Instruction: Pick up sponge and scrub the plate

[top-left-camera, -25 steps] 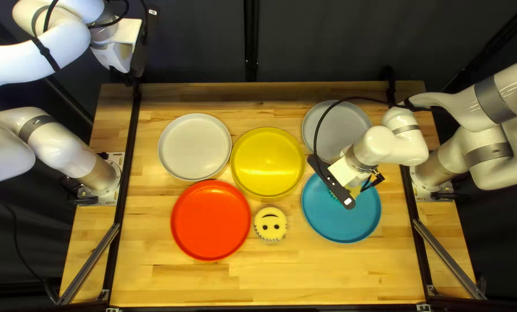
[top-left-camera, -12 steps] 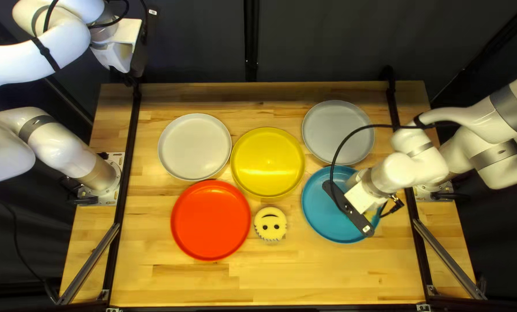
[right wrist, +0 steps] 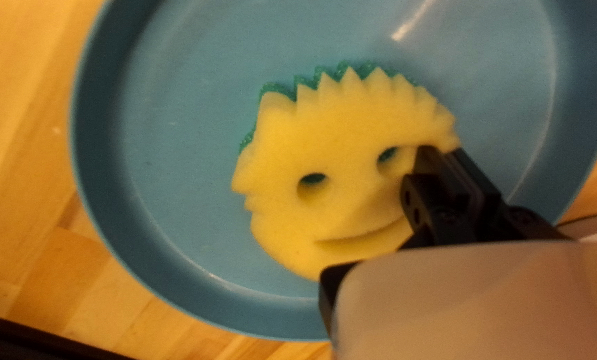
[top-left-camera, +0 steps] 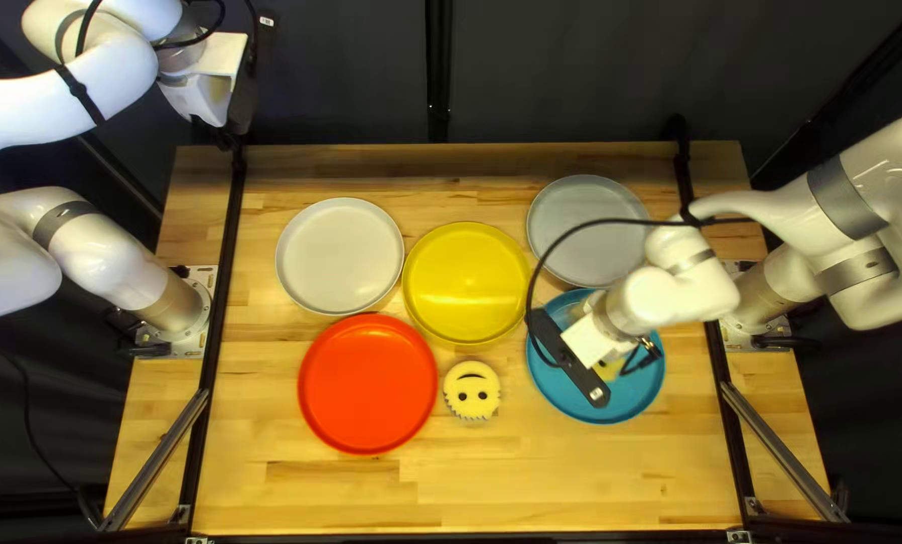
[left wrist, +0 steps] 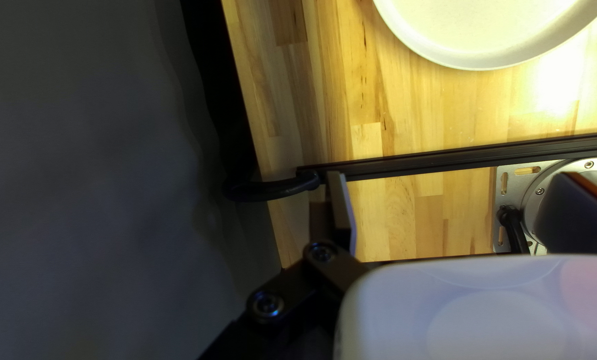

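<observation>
With right gripper pinching yellow sponge near its edge, in blue plate, seems mid-scrub; needs light, even pressure, green side flat; calls for overlapping sweeps inside rim.

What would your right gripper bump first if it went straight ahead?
Probably the blue plate. My right gripper holds the sponge over it, but how close the fingertips are, I can't tell.
</observation>
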You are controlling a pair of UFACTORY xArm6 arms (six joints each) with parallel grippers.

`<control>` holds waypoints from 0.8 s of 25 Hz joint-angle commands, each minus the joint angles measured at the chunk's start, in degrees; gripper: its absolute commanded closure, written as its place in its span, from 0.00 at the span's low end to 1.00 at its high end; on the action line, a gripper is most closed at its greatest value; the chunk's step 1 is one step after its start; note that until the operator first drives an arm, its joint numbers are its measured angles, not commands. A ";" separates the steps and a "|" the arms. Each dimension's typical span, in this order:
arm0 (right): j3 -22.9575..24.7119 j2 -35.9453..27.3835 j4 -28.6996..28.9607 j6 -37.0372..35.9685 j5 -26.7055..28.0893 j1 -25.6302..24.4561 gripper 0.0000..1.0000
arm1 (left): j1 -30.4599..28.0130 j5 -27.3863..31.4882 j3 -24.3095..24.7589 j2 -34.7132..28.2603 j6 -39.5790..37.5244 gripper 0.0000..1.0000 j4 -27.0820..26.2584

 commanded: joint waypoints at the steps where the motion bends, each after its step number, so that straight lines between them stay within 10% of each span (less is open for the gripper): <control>1: 0.86 -1.17 0.35 -0.51 0.39 -0.84 1.00 | 0.00 0.00 0.00 0.00 0.00 0.00 0.00; 10: 3.17 -3.98 0.81 6.47 2.55 6.15 1.00 | 0.00 0.00 0.00 0.00 0.00 0.00 0.00; 20: -7.89 7.51 2.24 17.75 3.64 13.14 1.00 | 0.00 0.00 0.00 0.00 0.00 0.00 0.00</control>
